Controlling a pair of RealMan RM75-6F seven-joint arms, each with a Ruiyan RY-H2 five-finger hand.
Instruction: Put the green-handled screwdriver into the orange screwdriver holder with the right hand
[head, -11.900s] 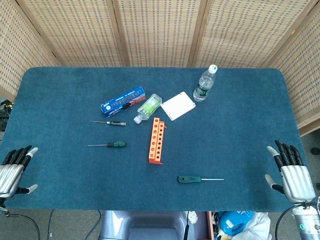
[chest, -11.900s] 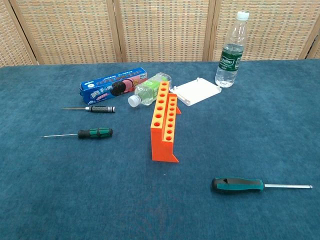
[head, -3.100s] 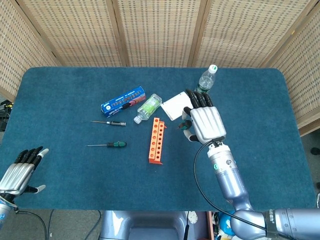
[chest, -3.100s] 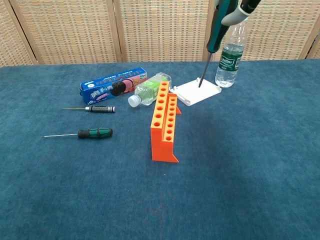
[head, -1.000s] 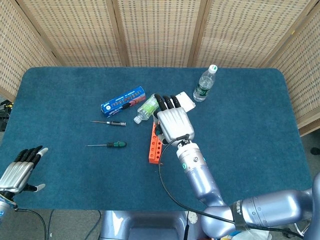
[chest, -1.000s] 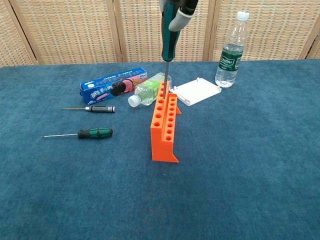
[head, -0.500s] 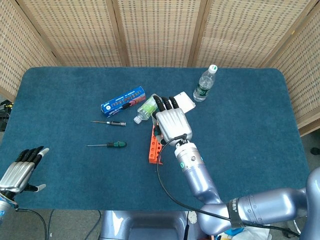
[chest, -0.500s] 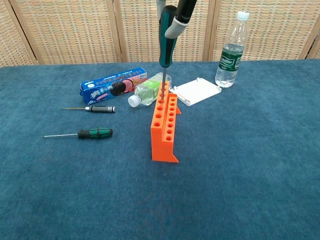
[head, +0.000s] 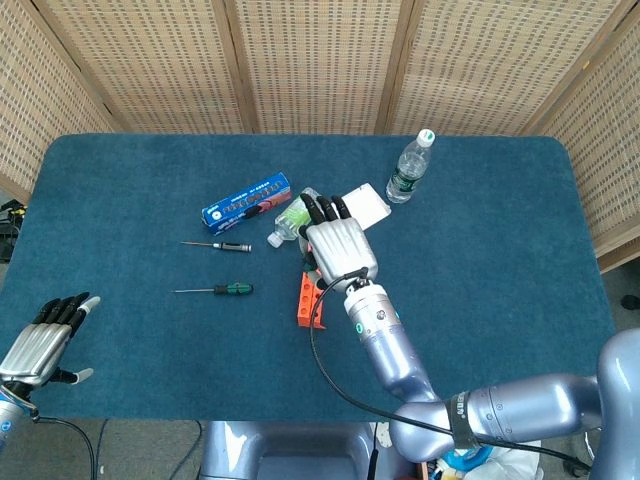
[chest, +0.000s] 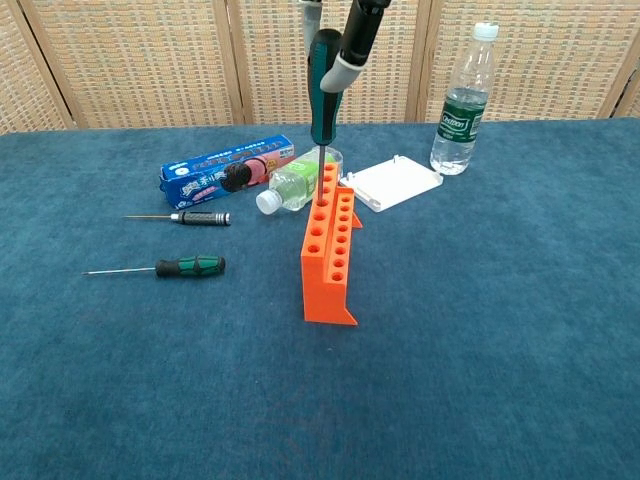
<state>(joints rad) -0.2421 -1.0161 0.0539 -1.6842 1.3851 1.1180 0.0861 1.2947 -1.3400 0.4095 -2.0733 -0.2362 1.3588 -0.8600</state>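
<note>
Upright, screwdriver in right hand enters holder.

Blue carton is laid flat at table rear-left, w/ a small green bottle on its side just beside. White box & upright water bottle are seen right of these. Two small screwdrivers, black-handled & green/black, are laid front-left.
</note>
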